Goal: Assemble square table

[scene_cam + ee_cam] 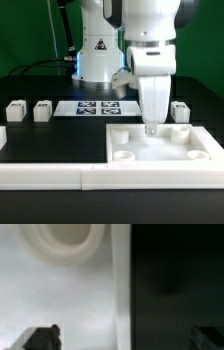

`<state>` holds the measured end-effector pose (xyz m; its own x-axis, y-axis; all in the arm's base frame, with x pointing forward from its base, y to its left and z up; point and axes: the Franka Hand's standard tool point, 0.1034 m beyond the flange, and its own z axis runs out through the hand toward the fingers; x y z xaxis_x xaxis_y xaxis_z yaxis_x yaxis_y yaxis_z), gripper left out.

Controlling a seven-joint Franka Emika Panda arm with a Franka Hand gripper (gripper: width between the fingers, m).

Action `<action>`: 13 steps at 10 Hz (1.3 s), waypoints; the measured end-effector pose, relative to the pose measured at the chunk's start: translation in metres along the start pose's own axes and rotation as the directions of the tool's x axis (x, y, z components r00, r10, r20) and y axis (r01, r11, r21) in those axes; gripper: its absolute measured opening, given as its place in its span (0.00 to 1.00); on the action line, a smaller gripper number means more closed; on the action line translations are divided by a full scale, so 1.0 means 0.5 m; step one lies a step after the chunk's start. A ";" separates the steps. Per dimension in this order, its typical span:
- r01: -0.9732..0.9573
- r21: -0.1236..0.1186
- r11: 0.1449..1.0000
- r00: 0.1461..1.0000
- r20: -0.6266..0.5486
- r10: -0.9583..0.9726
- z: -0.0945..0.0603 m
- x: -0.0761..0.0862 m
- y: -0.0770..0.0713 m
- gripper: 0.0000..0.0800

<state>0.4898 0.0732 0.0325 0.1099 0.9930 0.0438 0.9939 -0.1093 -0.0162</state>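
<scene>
The square table panel [160, 142] lies flat and white at the exterior view's right, with round corner sockets. My gripper [150, 126] points down at the panel's far edge. In the wrist view the gripper [125, 339] is open. One fingertip [42, 337] is over the white panel [60, 291] and the other is over the black table, so the jaws straddle the panel's edge. A round socket [65, 241] shows ahead. Two small white tagged legs [15, 110] [42, 109] stand at the left, and a third leg [180, 109] stands right of the gripper.
The marker board [98, 108] lies flat behind the panel, in front of the robot base. A long low white rail [60, 178] runs along the front of the black table.
</scene>
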 end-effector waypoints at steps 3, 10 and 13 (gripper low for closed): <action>-0.238 -0.014 0.971 0.971 0.007 0.238 -0.047 0.053 -0.024 0.81; -0.699 -0.011 0.715 0.715 -0.036 0.698 -0.042 0.134 -0.042 0.81; -0.889 0.015 0.458 0.457 -0.017 0.889 -0.040 0.167 -0.070 0.81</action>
<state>0.4646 0.1590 0.0568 0.9341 0.3562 0.0222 0.3569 -0.9321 -0.0617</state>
